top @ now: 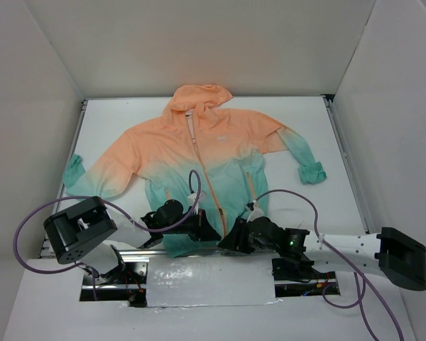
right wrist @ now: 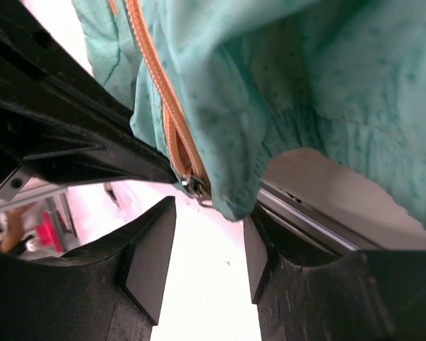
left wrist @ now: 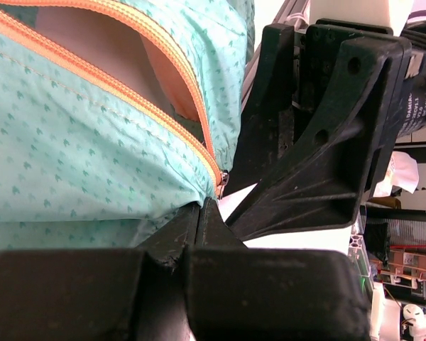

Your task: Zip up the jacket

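While our left claw [left wrist: 199, 211] pinches the hem of the thin peach-to-teal jacket [top: 177, 153], our right claw [right wrist: 207, 222] hangs half-open just beside its orange zipper [right wrist: 172, 128].

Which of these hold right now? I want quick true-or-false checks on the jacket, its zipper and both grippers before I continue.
1. The left gripper is shut on the teal hem of the jacket, beside the zipper. True.
2. The right gripper has its jaws clamped on the slider. False: the jaws stand apart, and the slider hangs just above the gap, not gripped.
3. The slider sits at the hem end of the zipper. True.
4. The hood lies nearest the arms' bases. False: it is at the far end; the hem is by the grippers.
5. In the left wrist view, the zipper halves gape apart above the slider. True.
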